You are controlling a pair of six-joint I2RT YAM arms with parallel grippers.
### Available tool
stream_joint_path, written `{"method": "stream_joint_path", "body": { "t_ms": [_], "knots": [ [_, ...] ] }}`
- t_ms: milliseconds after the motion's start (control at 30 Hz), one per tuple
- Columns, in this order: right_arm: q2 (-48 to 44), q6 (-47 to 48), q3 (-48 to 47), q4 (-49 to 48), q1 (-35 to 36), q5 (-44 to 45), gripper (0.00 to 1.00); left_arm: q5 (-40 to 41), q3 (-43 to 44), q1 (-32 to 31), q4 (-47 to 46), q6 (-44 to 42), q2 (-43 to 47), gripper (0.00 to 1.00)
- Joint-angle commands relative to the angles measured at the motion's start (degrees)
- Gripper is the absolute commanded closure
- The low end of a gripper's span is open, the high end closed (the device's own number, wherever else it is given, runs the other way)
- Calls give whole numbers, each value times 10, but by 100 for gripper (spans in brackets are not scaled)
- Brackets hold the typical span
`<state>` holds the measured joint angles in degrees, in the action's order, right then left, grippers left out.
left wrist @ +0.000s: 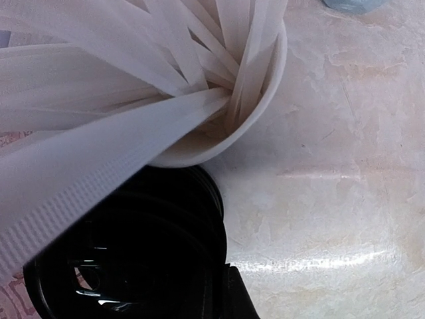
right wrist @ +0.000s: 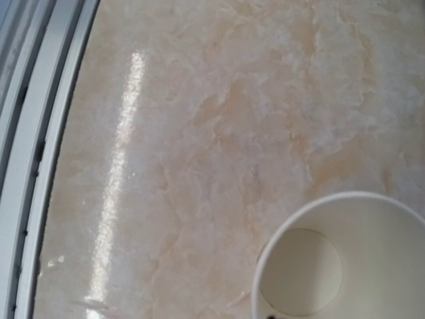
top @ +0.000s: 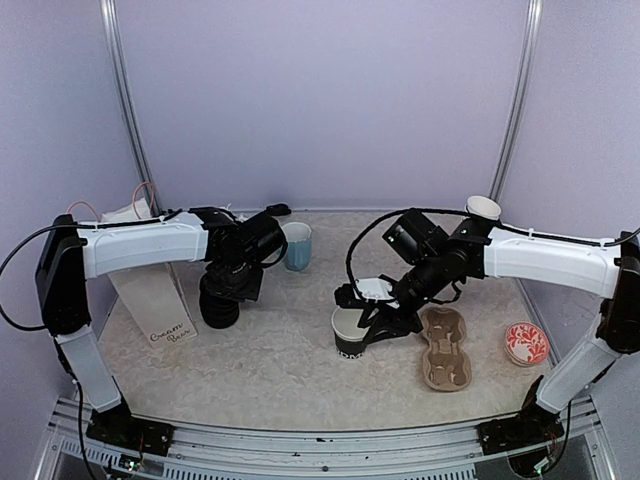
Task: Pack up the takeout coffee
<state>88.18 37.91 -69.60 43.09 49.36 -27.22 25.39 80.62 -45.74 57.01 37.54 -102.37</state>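
Left gripper (top: 235, 282): jaws together, pointed down over the stack of black lids (top: 220, 305). Whether a lid is pinched between them, cannot tell. Right gripper (top: 372, 322): fingers sit at the right side of the black paper cup (top: 348, 342), at its rim. Clamped or only beside it, cannot tell (no finger shows in the right wrist view).

Containers:
- Black paper cup: upright on the table (top: 290, 375), front centre, just left of the cardboard carrier (top: 447, 352). Open-topped, white inside, empty down to the bottom. White lettering near the base.
- Cardboard carrier: lies flat, two wells, both empty.
- Cup of sticks (left wrist: 269, 100): crammed with flat white sticks (left wrist: 133, 86) that fan toward the left wrist camera. It stands right against the lid stack in that view.
- Light blue mug (top: 297, 245): at the back, between the two arms. Contents not visible.
- Red-and-white dish (top: 526, 343): near the table's right edge.
- Paper bag (top: 160, 300): stands at the left, handwriting near its base.

Arms: the left forearm runs level from the left toward centre, wrist bent down over the lids. The right forearm slopes down and leftward to the cup.
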Motion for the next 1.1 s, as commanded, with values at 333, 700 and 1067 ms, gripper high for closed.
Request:
{"method": "stream_joint_path", "body": {
  "t_ms": [333,700,1067],
  "knots": [
    [-29,-10,-46,45,-48,-82,66,-85,124,-85,25,-42,28,99],
    [-69,-163,-97,-60,-280,-362,26,-296,32,-131,-436,-179,150,100],
    [-46,-502,-70,-350,-292,-521,16,-501,-83,-95,-880,-116,154,100]
  ]
}}
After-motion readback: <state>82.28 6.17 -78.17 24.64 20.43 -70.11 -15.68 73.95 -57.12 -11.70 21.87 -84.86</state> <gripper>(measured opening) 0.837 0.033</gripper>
